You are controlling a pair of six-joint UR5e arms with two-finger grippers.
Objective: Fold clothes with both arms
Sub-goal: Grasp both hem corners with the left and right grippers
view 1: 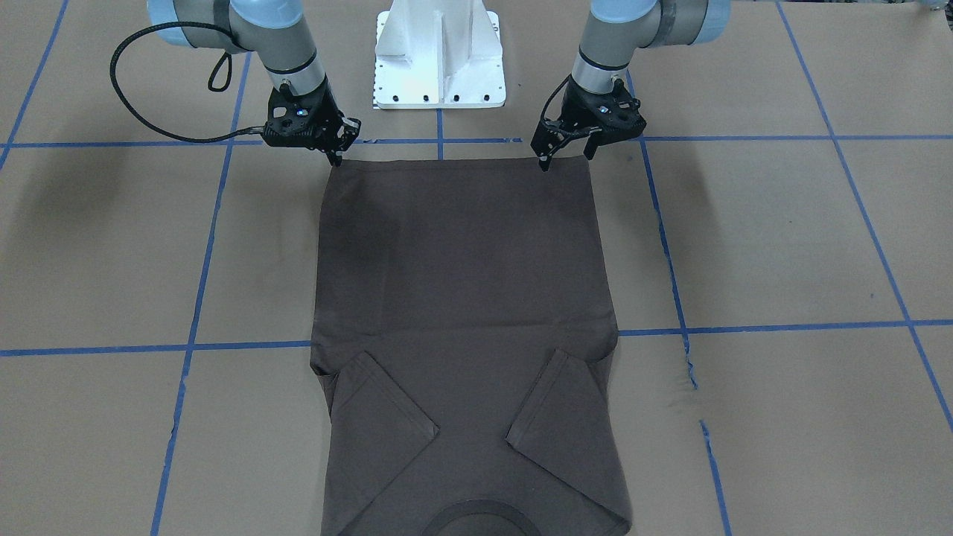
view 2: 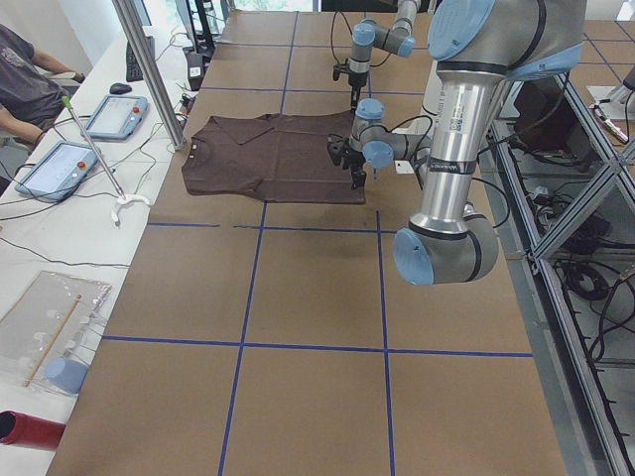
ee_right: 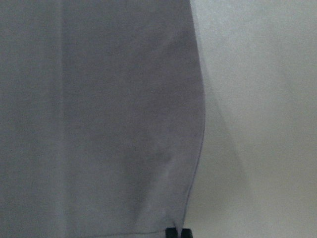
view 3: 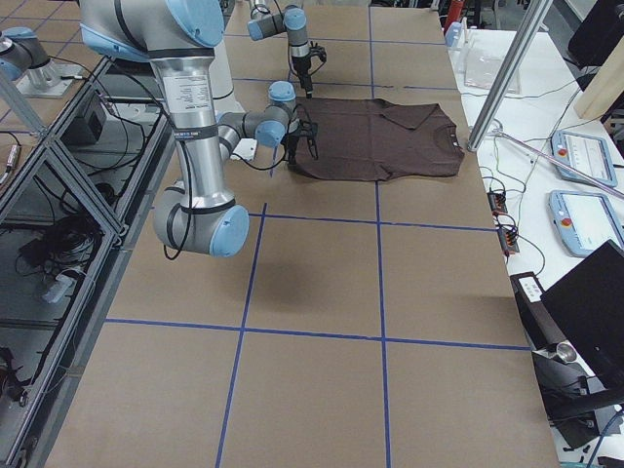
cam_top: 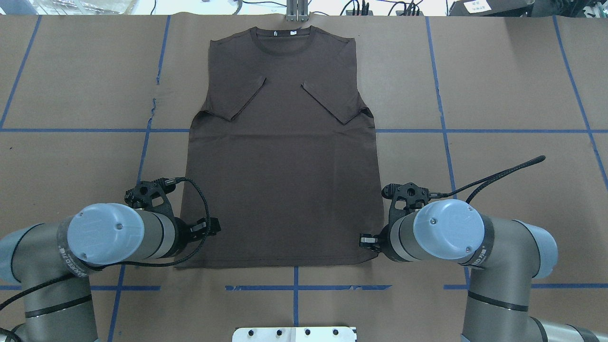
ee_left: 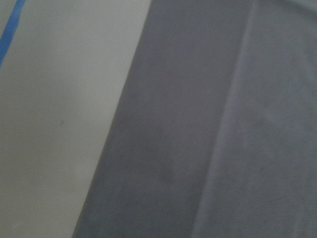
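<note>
Garment: dark brown-grey short-sleeved T-shirt (cam_top: 285, 180) is laid flat on brown bench (cam_top: 498, 71), hem nearest robot for lifting. Fingers of left gripper (view 1: 568, 158) are held apart over one hem corner; those of right gripper (view 1: 336, 156) appear clamped on the other.

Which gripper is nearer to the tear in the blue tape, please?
Left. Left gripper: at the hem corner on the side of the tear. Right gripper: across the shirt.
</note>
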